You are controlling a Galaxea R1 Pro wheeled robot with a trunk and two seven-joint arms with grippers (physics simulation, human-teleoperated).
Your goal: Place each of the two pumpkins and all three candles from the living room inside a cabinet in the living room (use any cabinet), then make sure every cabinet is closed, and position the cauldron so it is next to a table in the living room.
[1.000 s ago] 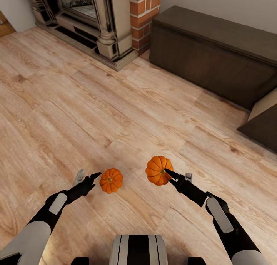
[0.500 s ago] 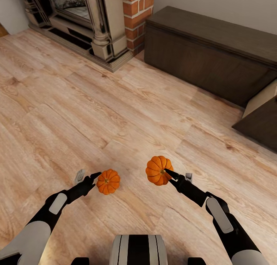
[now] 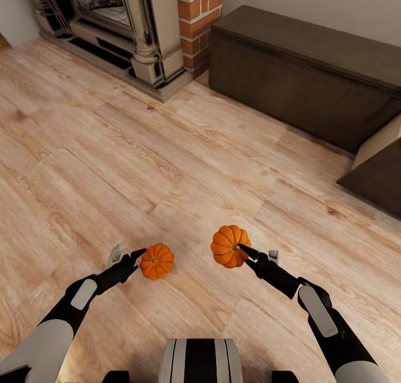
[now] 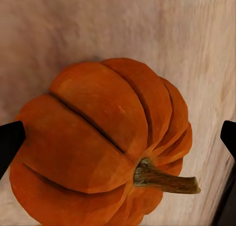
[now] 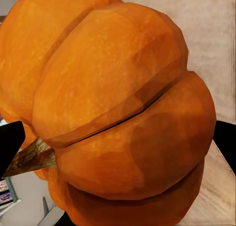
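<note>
Two orange ribbed pumpkins show over the light wood floor. My right gripper [image 3: 256, 251] is shut on the right pumpkin [image 3: 229, 246], which is lifted off the floor; in the right wrist view that pumpkin [image 5: 123, 113] reaches both fingertips. The left pumpkin [image 3: 156, 261] lies just beyond my left gripper [image 3: 129, 253]. In the left wrist view this pumpkin [image 4: 93, 147] rests on the floor with its stem sideways, and a gap stays between it and one finger [image 4: 229, 137], so the gripper is open. The dark-brown cabinet [image 3: 312, 65] stands along the far wall. No candles or cauldron are in view.
One cabinet drawer [image 3: 379, 174] stands pulled out at the right edge, its beige inside [image 3: 384, 141] showing. A stone fireplace [image 3: 139, 38] and a red-brick column [image 3: 197, 15] stand at the back left. Bare wood floor [image 3: 167, 149] lies between me and the cabinet.
The whole view has swung, so fireplace and cabinet sit further left. The left pumpkin has shifted slightly left with the floor, toward my left gripper. The right pumpkin stays fixed in my right gripper.
</note>
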